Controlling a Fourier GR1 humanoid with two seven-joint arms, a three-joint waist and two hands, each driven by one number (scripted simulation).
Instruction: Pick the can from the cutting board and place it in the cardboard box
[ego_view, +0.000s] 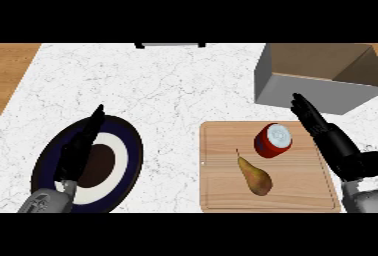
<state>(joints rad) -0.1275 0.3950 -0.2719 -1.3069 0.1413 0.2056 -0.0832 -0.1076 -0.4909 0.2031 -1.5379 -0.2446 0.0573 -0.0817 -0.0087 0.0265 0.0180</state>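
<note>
The red can (273, 140) lies on the cutting board (221, 165) beside a pear (255, 176); the cardboard box (314, 90) beyond is cut off. The right robot hand (319, 129), fingers straight, hovers beside the can; the left robot hand (80, 149), also straight, partly hides a plate (131, 150) on the white marble worktop (148, 80).

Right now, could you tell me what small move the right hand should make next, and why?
Probably ease the right hand leftward toward the red can. Its fingers are straight and hold nothing, just right of the can, which stands on the cutting board beside the pear, not yet in the cardboard box.
</note>
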